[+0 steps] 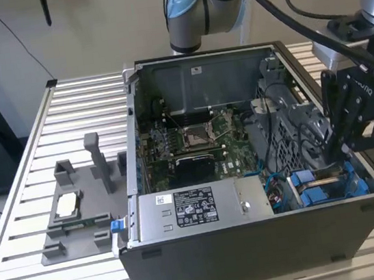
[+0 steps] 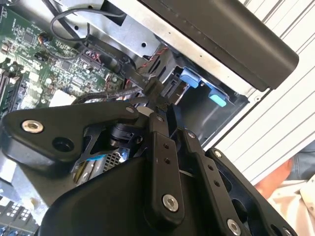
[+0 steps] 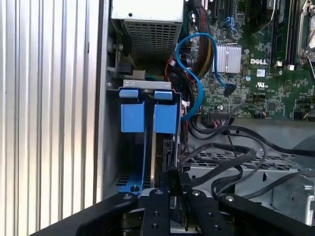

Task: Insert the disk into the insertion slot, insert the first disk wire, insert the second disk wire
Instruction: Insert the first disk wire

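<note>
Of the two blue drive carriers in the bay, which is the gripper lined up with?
The carrier beside the looping blue cable; the gripper is in line with it. The other carrier hugs the case wall.

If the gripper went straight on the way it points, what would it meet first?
Probably the disk in its blue carrier, seated in the bay directly ahead of the gripper. The black cables run close beside that line, and depth is unclear.
</note>
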Tool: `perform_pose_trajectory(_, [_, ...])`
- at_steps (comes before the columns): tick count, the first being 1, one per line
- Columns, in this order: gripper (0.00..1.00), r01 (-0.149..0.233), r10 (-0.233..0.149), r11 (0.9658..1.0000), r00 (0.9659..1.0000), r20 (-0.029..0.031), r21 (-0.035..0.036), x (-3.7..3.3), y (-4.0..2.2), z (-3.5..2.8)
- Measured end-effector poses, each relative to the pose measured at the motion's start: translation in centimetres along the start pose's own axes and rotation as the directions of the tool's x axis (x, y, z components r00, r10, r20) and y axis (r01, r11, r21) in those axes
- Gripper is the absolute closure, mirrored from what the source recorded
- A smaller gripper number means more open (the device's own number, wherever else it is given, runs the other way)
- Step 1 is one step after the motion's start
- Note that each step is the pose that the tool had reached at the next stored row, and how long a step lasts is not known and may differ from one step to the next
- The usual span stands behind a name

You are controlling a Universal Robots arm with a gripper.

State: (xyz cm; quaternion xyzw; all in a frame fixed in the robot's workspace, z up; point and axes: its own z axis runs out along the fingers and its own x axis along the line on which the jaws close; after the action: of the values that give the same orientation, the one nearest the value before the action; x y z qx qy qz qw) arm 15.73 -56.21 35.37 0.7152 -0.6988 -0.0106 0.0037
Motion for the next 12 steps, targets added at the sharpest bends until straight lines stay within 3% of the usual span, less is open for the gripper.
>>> perform_pose_trajectory(12, [0.81,-0.040,0.040,0.9992,0.9992,0.0007,0.0004,0.16,-0.40,0.81])
